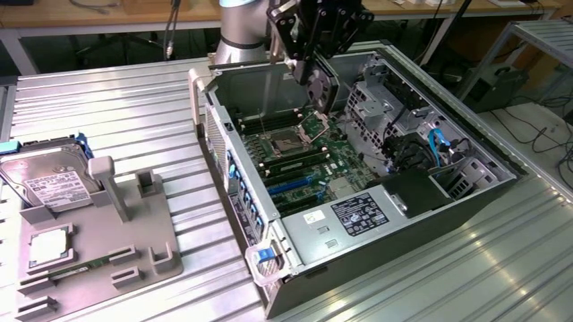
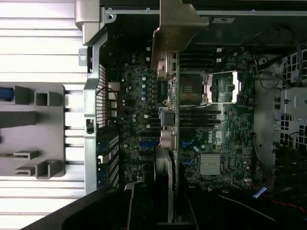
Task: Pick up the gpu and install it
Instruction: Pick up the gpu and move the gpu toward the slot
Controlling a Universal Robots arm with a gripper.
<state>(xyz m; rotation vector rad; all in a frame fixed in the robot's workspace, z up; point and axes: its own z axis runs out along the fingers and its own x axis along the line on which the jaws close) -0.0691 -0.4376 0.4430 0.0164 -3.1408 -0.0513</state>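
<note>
Exterior view: the computer case [image 1: 421, 248] lies open on its side on the ribbed metal table [image 1: 117, 107]. Inside it are a green motherboard [image 1: 309, 157] with a square metal-framed processor socket [image 1: 291, 139], long thin memory modules [image 1: 300, 166] seated beside the socket, bright blue cables [image 1: 439, 144] towards the case's far end and a perforated metal cage. A black-and-white label [image 1: 358, 213] is stuck on a grey metal box in the case; its print is too small to read. The gripper [image 1: 309, 64] hangs above the open case over its rear end, fingers clamped on the gpu [image 1: 318, 90], a thin flat black card held on edge, clear of the board. Beside the case, a grey moulded tray [image 1: 134, 228] holds a silver hard drive [image 1: 49, 184] with a white label that cannot be read, a square processor chip [image 1: 49, 245] and a small green memory stick [image 1: 76, 272], each in its own recess. In the wrist view the gpu [image 2: 168, 124] runs edge-on across the motherboard, its bent metal bracket [image 2: 177, 28] near the case's rear wall, with a finned silver heatsink [image 2: 210, 164] on the board.
</note>
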